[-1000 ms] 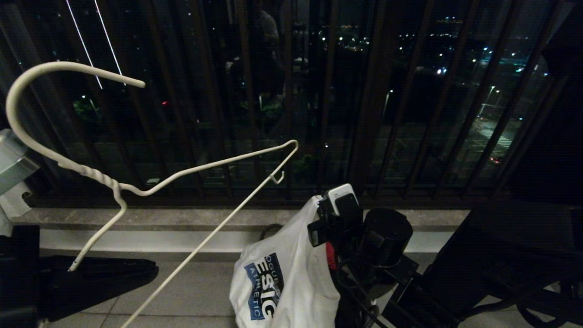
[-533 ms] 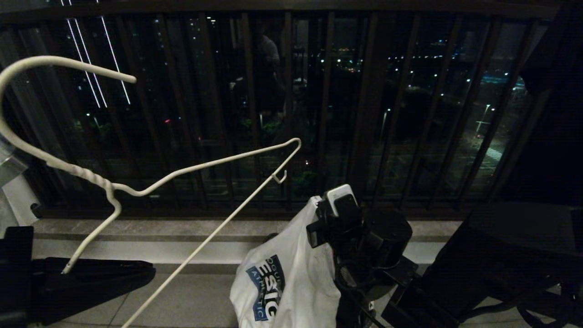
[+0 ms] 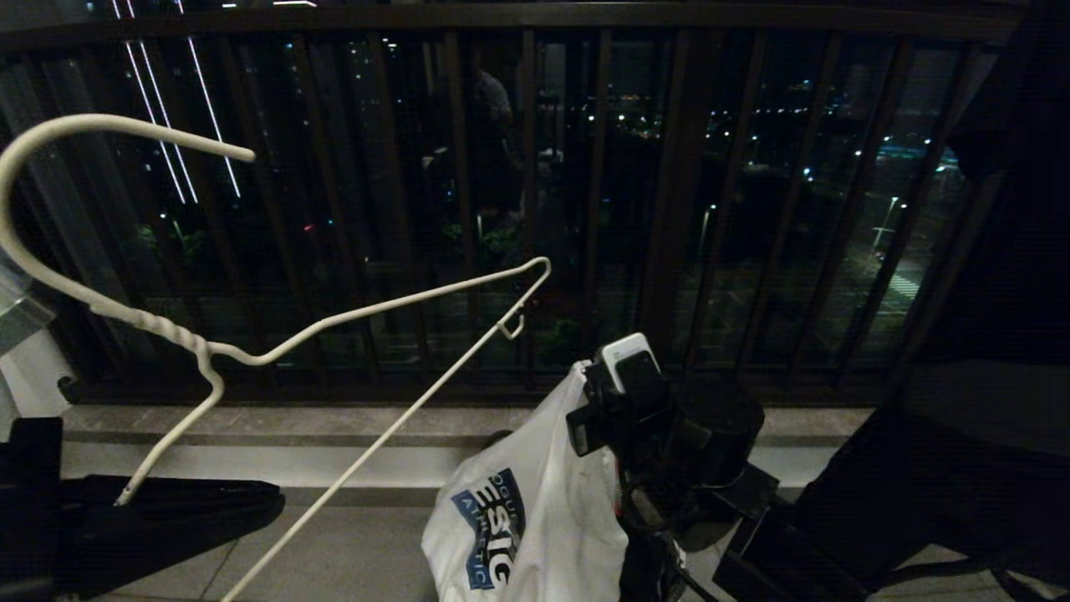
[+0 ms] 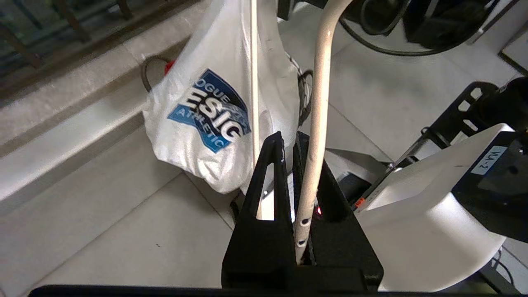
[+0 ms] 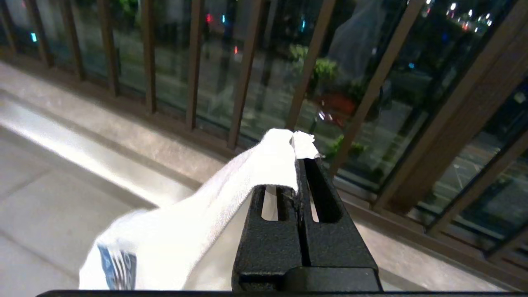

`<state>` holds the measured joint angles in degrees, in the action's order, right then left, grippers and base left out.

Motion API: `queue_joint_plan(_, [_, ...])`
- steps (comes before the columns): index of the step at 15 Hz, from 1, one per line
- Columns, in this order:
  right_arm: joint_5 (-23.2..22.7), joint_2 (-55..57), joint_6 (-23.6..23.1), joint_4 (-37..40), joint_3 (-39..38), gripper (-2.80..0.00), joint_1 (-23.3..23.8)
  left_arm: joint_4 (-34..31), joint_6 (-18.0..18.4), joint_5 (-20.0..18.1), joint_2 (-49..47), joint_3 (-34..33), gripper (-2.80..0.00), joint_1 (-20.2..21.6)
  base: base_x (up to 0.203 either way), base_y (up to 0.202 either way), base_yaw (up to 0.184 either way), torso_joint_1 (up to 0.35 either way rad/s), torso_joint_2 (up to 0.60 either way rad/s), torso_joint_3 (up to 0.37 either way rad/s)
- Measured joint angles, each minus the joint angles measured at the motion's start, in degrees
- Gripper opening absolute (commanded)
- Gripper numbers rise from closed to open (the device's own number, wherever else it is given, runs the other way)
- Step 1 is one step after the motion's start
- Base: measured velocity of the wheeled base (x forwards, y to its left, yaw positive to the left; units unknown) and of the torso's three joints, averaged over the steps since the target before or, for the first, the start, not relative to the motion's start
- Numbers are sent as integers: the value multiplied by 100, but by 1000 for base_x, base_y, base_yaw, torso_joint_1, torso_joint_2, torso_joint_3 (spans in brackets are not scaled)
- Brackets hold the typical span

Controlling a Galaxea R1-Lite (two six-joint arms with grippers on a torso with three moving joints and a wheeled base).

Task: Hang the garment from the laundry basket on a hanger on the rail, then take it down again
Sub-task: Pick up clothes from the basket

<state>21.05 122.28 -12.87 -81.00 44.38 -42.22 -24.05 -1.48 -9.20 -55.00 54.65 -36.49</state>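
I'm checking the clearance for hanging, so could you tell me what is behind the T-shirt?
Behind the T-shirt, held up by the right gripper, are a stone ledge and the dark balustrade. A dark cable curves behind it; the rest is covered.

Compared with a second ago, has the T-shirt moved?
Not clearly: the T-shirt still peaks just above the stone ledge behind it, though the whole view shifted.
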Motion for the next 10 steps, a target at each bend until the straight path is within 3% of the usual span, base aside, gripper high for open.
queue_joint_plan(2, [1, -410, 17, 933, 272, -280, -43, -11, 8, 65, 79, 40, -280, 11, 0, 0, 0, 0, 0, 0])
queue_joint_plan(6, [15, -1181, 212, 3138, 1072, -280, -153, -86, -1, 745, 136, 202, -280, 33, 0, 0, 0, 0, 0, 0])
queue_joint_plan(10, [18, -1745, 914, 5819, 2593, -280, -244, -751, 0, 1033, 118, 497, -280, 44, 0, 0, 0, 0, 0, 0])
